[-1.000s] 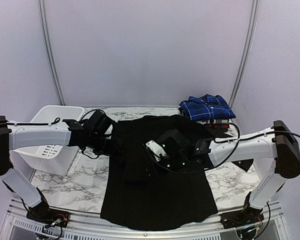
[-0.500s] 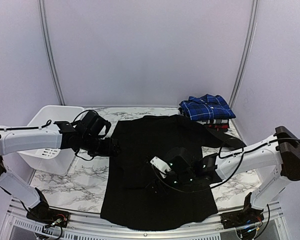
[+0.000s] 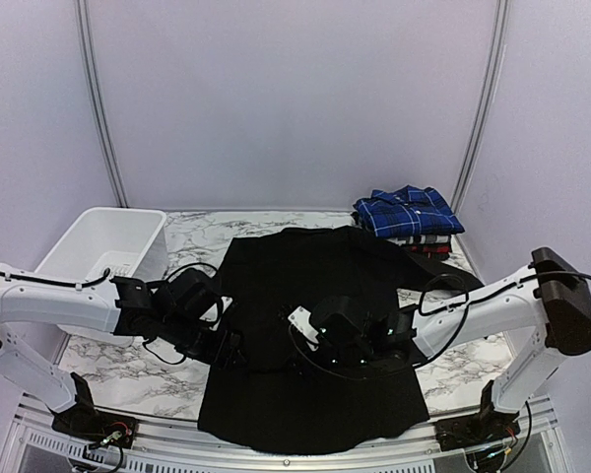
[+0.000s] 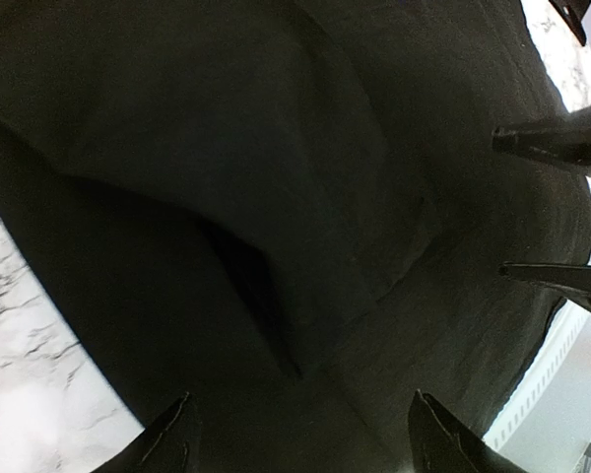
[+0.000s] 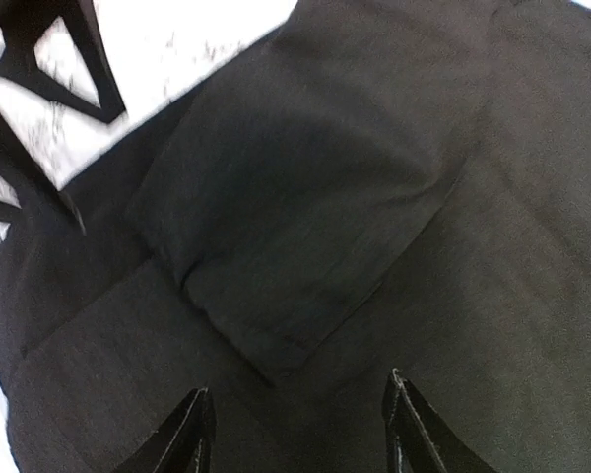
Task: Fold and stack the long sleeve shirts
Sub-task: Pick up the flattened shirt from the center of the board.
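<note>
Black shirt (image 3: 310, 266) flat on desk (image 3: 128, 372), sleeve (image 5: 295, 227) folded in. Left end effector (image 4: 300, 419) open at shirt's left edge; right end effector (image 5: 295, 409) open over folded sleeve, nothing gripped. Plaid stack (image 3: 409, 212) far right corner

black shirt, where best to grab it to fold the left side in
Grip the black shirt at its left side edge, lying flat on the marble table. Come in low from the left with the left gripper: the sleeve is folded onto the body, so that edge is free.
</note>
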{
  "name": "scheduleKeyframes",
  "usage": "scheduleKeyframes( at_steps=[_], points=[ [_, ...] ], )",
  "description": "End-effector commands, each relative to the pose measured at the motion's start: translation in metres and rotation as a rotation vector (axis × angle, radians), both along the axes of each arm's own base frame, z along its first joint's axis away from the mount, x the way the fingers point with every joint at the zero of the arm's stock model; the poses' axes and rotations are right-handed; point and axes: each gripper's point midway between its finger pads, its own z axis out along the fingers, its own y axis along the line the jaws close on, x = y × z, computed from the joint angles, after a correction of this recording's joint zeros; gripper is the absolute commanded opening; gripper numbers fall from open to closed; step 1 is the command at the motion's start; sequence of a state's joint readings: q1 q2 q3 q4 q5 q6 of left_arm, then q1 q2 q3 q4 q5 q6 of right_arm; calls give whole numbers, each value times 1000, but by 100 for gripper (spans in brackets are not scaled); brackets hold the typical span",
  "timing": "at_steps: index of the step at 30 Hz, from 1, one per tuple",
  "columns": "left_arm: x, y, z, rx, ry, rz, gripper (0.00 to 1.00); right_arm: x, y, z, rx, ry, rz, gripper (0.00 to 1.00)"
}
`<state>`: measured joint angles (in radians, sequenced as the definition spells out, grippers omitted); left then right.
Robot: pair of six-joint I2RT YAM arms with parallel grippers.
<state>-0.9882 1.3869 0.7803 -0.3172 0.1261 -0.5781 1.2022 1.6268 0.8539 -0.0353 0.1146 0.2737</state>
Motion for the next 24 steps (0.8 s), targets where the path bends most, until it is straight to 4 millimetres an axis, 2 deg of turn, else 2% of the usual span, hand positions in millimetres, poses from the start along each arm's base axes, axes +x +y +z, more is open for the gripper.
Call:
scheduleKeyframes(
  at_steps=[1, 7, 9, 12, 15, 17, 20, 24],
  points=[
    [1, -26, 3, -76, -8, -21, 75, 16, 3, 42, 124, -85, -79, 52],
    [6, -44, -8, -83, 11, -34, 74, 20, -10, 65, 199, -163, -100, 49],
    [8, -50, -9, -87, 16, -38, 68, 19, -12, 71, 224, -191, -87, 49],
    [13, -57, -1, -105, -2, -36, 47, 17, -13, 78, 260, -232, -58, 51],
    [22, -63, 15, -135, -38, -19, 18, 15, -16, 77, 267, -273, -25, 53],
    [28, -67, 27, -157, -61, -3, 1, 13, -16, 74, 261, -296, 3, 54],
    [39, -70, 48, -203, -84, 37, 0, 11, -15, 73, 260, -332, 39, 56],
    [50, -68, 72, -267, -89, 100, 0, 12, -17, 82, 292, -396, 51, 58]
  ],
)
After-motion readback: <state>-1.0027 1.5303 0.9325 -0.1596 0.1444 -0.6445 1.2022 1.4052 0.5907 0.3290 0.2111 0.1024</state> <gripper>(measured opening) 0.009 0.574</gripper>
